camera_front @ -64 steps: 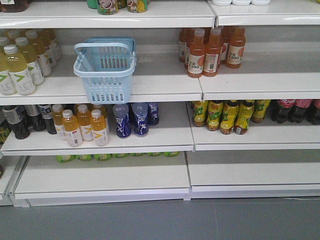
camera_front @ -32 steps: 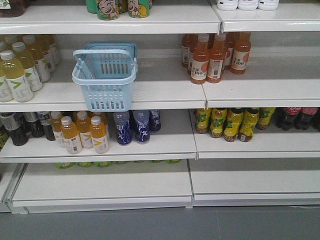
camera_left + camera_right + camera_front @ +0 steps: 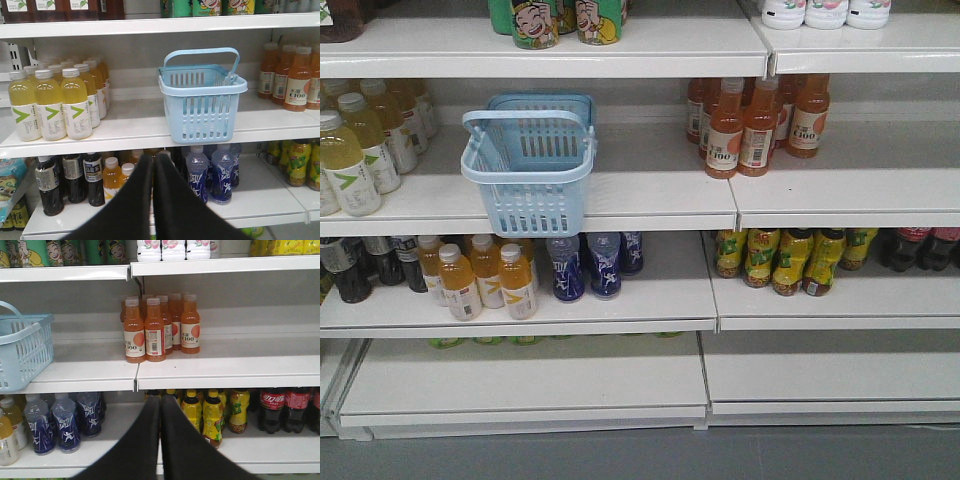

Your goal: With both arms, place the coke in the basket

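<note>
Well, we find the basket (image 3: 528, 190) standing upright on the middle shelf (image 3: 650, 195), right at its front edge, with the loop handle raised above the rim. To its left stands a block of pale yellow bottles (image 3: 350, 160). To its right, well apart, is a cluster of orange bottles (image 3: 750, 125) with C100 on their labels.

From the left wrist we see the basket (image 3: 202, 115) above and a little to the right of the left gripper (image 3: 153, 160). The two black fingers of that gripper lie pressed together at the tips, with nothing between them. Just behind it, on the shelf below the basket, are blue bottles (image 3: 210, 172).

From the right wrist only a corner of the basket (image 3: 20, 355) shows at the left edge. The right gripper (image 3: 160, 401) is likewise clenched on nothing and points straight ahead, below the orange bottles (image 3: 150, 330). Below them stand yellow-labelled bottles (image 3: 210, 415) and, further right, dark cola bottles (image 3: 285, 407) with red labels (bottles, not a can).

Neither gripper touches the basket or any shelf.
</note>
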